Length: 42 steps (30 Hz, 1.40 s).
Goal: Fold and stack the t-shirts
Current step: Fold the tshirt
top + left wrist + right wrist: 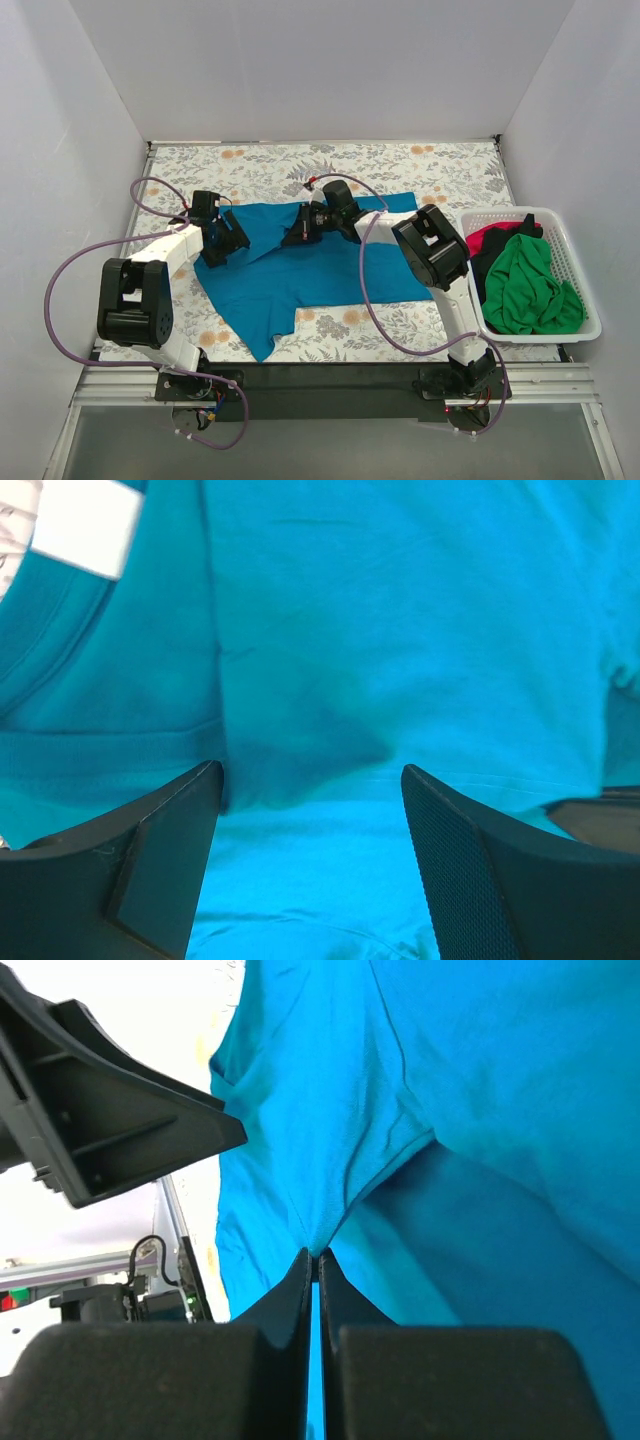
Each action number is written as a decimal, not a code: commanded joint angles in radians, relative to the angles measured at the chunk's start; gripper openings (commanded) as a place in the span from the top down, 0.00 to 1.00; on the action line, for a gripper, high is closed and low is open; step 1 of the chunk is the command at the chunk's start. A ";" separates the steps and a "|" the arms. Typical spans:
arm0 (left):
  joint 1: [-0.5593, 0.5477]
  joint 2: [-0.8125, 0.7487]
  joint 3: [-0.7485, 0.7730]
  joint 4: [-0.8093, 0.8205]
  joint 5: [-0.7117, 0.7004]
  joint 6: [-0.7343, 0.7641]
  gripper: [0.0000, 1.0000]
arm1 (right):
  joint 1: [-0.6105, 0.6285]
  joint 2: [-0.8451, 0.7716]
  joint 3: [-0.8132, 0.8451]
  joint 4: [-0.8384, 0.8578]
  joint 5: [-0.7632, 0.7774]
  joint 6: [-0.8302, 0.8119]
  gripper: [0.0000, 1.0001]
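Grey leaves and orange blooms patterned the table, much of it hidden under fabric and the two arms. Across its middle lay the teal t-shirt, spread out but uneven. One corner trailed toward the near edge, and a raised fold ran over the upper part. The arms covered its far-left portion, so the full outline could not be made out.

At the right edge of the table stood the white slatted basket. It held a crumpled green t-shirt and a red t-shirt, the red one mostly buried. Some dark fabric sat between them, too bunched to identify.

From above, the left gripper sat at the teal shirt's left side, and its finger position was hard to read. Its wrist camera showed the fingers spread wide just over smooth teal fabric, with nothing between them. The right gripper was near the shirt's upper middle. Its own camera showed the fingers pressed together, pinching a gathered ridge of the teal cloth. Creases fanned away from the pinch.

A white label showed at the collar, cut off by the picture's edge.
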State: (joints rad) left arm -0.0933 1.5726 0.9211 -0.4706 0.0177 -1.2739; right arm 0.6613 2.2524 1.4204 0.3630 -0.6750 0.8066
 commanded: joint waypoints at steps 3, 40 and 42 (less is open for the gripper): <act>0.009 -0.010 0.041 -0.097 -0.030 -0.036 0.29 | -0.006 -0.027 0.003 -0.012 -0.055 -0.003 0.99; 0.147 0.503 0.565 -0.086 -0.285 -0.079 0.71 | -0.492 -0.114 0.084 -0.481 0.362 -0.432 0.55; 0.164 0.507 0.550 -0.105 -0.292 -0.107 0.71 | -0.505 -0.097 0.087 -0.481 0.380 -0.422 0.55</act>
State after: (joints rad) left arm 0.0189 2.0686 1.4750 -0.5167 -0.1970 -1.3506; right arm 0.1875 2.1376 1.4639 -0.1123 -0.3489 0.3717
